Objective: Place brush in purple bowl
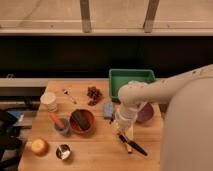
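Note:
The brush (134, 146) is held in my gripper above the wooden table (100, 150) near the front right, its black handle slanting toward the front edge. My gripper (123, 133) points down, closed on the brush's upper end, at the tip of the white arm that reaches in from the right. The purple bowl (147, 113) stands just right of the wrist and behind the brush. The arm hides much of the bowl.
A green tray (131, 79) stands at the back. An orange-red bowl (81, 121), a grey cup with an orange-handled tool (61, 125), a blue item (108, 110), a dark fruit cluster (93, 94), a white cup (49, 101), an apple (39, 146) and a small metal cup (63, 151) lie to the left.

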Motion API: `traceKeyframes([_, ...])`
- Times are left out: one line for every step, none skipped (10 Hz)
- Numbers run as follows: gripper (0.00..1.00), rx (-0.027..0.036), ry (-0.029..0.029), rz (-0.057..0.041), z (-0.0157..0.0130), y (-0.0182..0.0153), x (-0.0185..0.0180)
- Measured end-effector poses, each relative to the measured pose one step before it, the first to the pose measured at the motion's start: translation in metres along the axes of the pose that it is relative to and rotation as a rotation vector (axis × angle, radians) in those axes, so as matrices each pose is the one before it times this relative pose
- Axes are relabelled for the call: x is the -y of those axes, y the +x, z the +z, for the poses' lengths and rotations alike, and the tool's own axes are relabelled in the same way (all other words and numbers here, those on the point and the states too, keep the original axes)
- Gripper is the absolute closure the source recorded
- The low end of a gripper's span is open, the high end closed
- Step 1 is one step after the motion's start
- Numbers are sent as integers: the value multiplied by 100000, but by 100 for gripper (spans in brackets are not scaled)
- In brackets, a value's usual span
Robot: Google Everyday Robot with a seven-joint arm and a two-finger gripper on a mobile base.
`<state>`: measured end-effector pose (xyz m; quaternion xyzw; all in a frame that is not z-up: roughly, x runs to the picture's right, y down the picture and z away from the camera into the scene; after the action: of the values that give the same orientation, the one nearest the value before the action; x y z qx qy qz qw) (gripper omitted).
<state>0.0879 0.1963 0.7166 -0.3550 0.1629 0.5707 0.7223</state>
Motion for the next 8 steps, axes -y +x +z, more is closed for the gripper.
traceKeyframes([100,5341,793,-499,-2029,-722,133])
traceKeyframes([100,5592,479,1532,-1675,-703,994])
traceKeyframes([100,4225,-1102,1700,-976,-757,1278])
traceKeyframes([100,2805,-1493,1172,-499,-807,1137])
traceKeyframes([100,3365,-2936,2113,-352,-1165,1846])
traceKeyframes([100,2136,-2597,2838,-236,-631,1988])
traceKeyframes([100,1452,-2268,2851,-249,-145,1847])
traceKeyframes([100,1206,-1801,3457,-332,118,1939])
